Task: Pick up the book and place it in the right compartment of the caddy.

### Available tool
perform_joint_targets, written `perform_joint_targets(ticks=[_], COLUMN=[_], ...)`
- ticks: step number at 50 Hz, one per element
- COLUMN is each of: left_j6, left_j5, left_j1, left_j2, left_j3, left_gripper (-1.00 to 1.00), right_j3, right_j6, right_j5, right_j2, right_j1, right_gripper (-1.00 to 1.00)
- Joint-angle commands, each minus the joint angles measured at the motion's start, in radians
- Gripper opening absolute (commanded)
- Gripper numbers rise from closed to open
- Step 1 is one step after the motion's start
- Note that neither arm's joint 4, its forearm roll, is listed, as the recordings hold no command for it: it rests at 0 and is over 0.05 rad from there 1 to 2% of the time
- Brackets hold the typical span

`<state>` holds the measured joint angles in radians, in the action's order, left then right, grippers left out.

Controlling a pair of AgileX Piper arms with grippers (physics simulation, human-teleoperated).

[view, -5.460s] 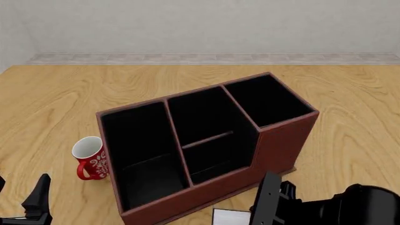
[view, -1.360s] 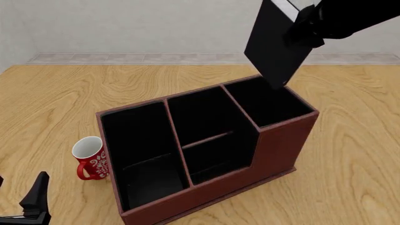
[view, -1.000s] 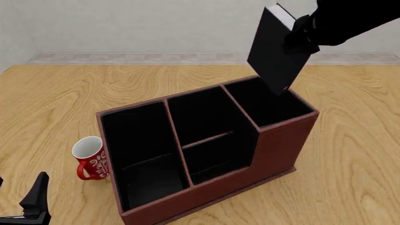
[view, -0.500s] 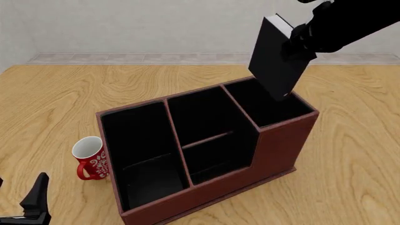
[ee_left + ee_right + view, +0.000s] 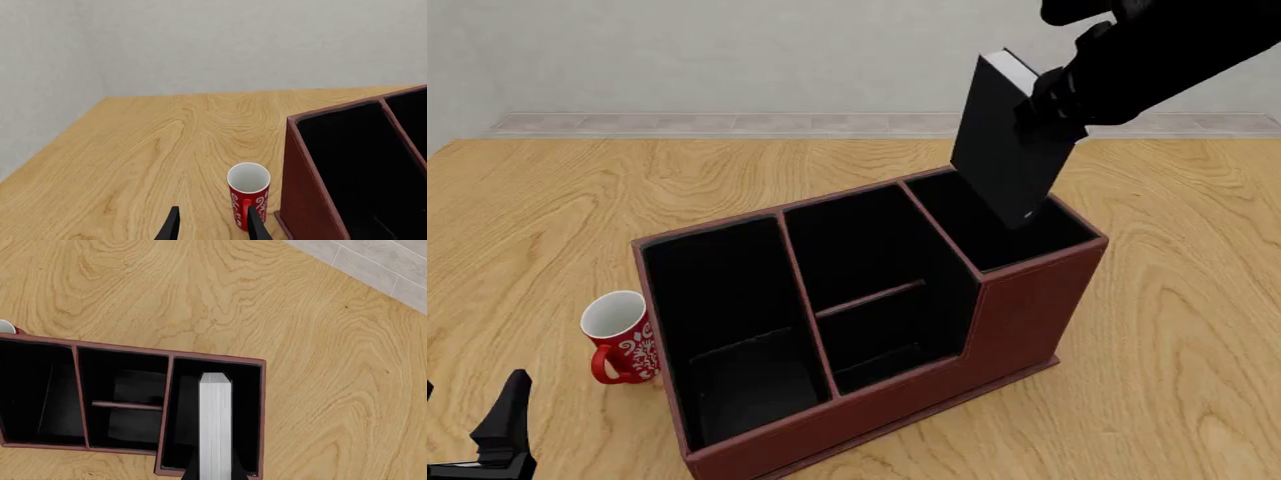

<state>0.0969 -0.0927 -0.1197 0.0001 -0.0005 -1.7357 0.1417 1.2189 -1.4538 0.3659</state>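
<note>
**Book poised over the tall end of the caddy**

The right gripper (image 5: 1052,100) had the book (image 5: 1001,140) clamped near its upper end, and it hung tilted in the air — lower corner dipping just past the rim of the right compartment (image 5: 1001,215), the white page edge facing up and away. From the right wrist view the book's white page edge (image 5: 215,425) ran straight down the middle of that compartment (image 5: 250,410), with black lining visible on both sides of it. Whether the lower corner touched the compartment's lining could not be told.

The caddy (image 5: 1014,320) sat squarely on the wooden worktop (image 5: 547,220), its three black-lined sections open to the camera — the long wide one at the left, the middle one with its low crossbar, and the tall-walled one at the right end.

Over on the left, a red mug (image 5: 618,337) with a white pattern stood upright just beside the caddy's left wall. The left gripper (image 5: 211,227) hung low near the worktop's near edge, its fingers parted and holding nothing, the mug (image 5: 248,197) just ahead of them.
</note>
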Motion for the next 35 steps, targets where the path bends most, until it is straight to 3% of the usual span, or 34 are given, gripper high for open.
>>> perform_joint_targets(ticks=[1,16,35], left_j6=[0.002,0.007,0.013], left_j5=[-0.003,-0.005,-0.011], left_j1=[-0.001,0.0,-0.001], left_j2=[0.0,0.0,0.0], left_j3=[0.0,0.0,0.0], left_gripper=[1.0,1.0,1.0], right_j3=[0.019,0.116,0.18], right_j6=[-0.025,-0.05,-0.012], right_j5=[-0.018,-0.098,-0.167], right_j2=[-0.007,-0.009,-0.027], right_j1=[0.007,0.023,-0.019], right_gripper=[-1.0,-1.0,-1.0])
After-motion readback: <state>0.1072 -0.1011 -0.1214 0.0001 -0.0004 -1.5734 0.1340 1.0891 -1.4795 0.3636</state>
